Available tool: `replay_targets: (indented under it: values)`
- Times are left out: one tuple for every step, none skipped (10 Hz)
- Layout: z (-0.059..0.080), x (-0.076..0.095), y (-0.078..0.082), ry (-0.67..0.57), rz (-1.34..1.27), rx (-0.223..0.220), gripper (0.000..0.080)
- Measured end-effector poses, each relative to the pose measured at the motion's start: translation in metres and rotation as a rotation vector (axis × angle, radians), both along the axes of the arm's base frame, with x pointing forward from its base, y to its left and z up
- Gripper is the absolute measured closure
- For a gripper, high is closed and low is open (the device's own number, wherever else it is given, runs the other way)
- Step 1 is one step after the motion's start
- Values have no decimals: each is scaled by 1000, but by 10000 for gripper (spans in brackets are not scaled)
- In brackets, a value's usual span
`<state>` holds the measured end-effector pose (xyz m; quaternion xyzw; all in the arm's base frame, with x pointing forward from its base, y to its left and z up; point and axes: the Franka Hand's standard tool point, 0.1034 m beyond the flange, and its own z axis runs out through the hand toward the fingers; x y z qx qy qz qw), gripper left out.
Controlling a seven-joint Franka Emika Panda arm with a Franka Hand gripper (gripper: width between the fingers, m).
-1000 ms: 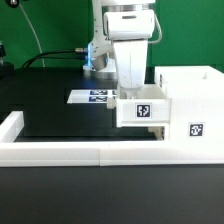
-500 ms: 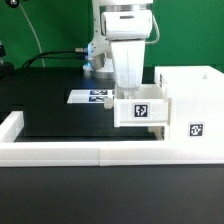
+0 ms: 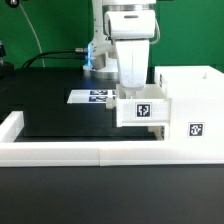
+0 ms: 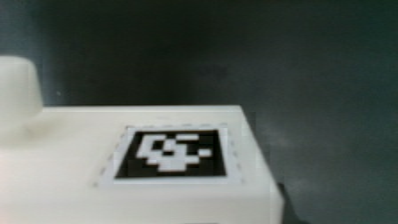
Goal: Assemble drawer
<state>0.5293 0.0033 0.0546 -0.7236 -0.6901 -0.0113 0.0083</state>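
The large white drawer shell (image 3: 192, 100) stands at the exterior view's right, with a tag on its front. A small white tray (image 3: 141, 109) with a tag on its face sits partly inside the shell's open side and juts out toward the left. My gripper (image 3: 136, 91) hangs straight down into this tray; its fingertips are hidden by the tray. In the wrist view the tray's tagged face (image 4: 175, 156) fills the lower part and a round white knob (image 4: 15, 90) shows at the edge. No fingers show there. A second tray is not in view.
The marker board (image 3: 93, 97) lies on the black table behind the tray. A long low white border block (image 3: 60, 152) runs along the front, and another (image 3: 9, 127) along the left side. Cables and the arm's base stand at the back.
The gripper body has not visibly moved. The tray and the shell have not visibly moved.
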Motion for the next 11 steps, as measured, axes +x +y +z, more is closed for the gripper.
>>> replay_targets:
  values:
    - [0, 0, -1, 0, -2, 0, 757]
    - [0, 0, -1, 0, -2, 0, 757]
    - [0, 0, -1, 0, -2, 0, 757]
    - [0, 0, -1, 0, -2, 0, 757]
    - [0, 0, -1, -1, 13, -1, 757]
    - [0, 0, -2, -1, 22, -4, 757]
    - [0, 0, -2, -2, 29, -8, 757]
    - [0, 0, -2, -2, 33, -9, 757]
    - [0, 0, -2, -2, 32, -10, 757]
    - [0, 0, -3, -2, 30, -10, 757]
    - [0, 0, -3, -2, 29, -10, 757]
